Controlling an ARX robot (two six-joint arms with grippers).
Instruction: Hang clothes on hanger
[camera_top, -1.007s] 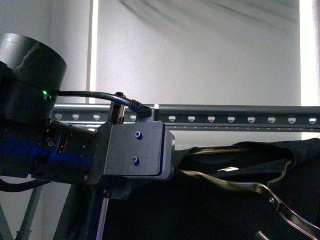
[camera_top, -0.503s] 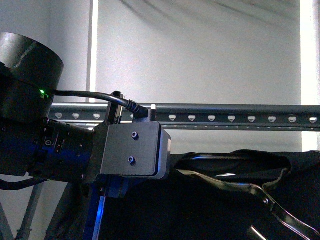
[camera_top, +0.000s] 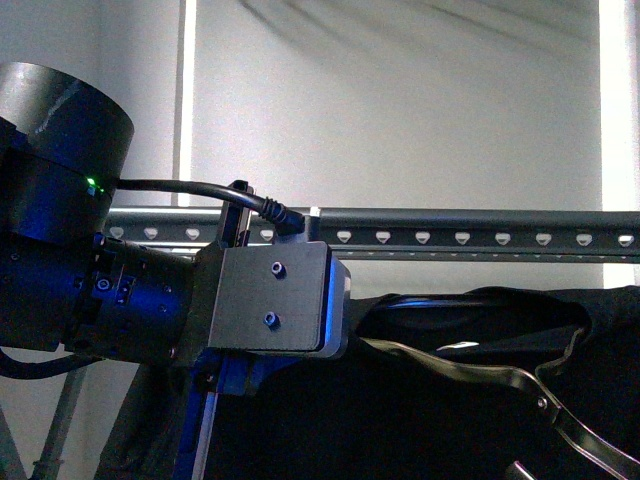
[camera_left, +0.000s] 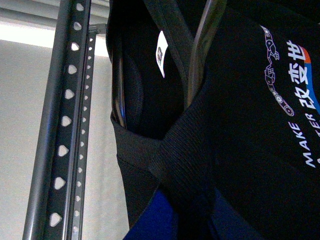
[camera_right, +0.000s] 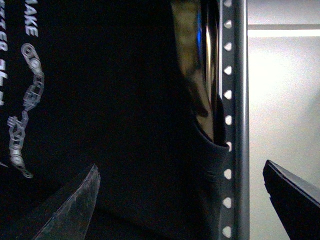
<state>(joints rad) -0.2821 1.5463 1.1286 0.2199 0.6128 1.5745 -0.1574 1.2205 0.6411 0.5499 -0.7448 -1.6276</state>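
The clothes (camera_top: 480, 400) are a black garment hanging just below a dark grey rail with pale holes. The hanger, a shiny curved piece (camera_top: 500, 378), runs across the neck. My left arm (camera_top: 150, 300) fills the left of the front view, and its wrist box hides the fingertips there. In the left wrist view my left gripper (camera_left: 187, 220) is shut on the ribbed collar of the clothes (camera_left: 165, 155), beside the hanger (camera_left: 62, 120). My right gripper (camera_right: 182, 205) is open, with its fingers (camera_right: 70, 210) on either side of the clothes (camera_right: 110, 100) and the hanger (camera_right: 235, 100).
A white neck label (camera_left: 161, 54) and printed lettering (camera_left: 300, 105) show on the garment. A pale wall (camera_top: 400, 100) stands behind the rail. A slanted grey frame leg (camera_top: 55, 430) shows at the lower left.
Half a second ago my left arm and the clothes sat slightly lower and to the left. They are back up near the rail, about where they were a second ago.
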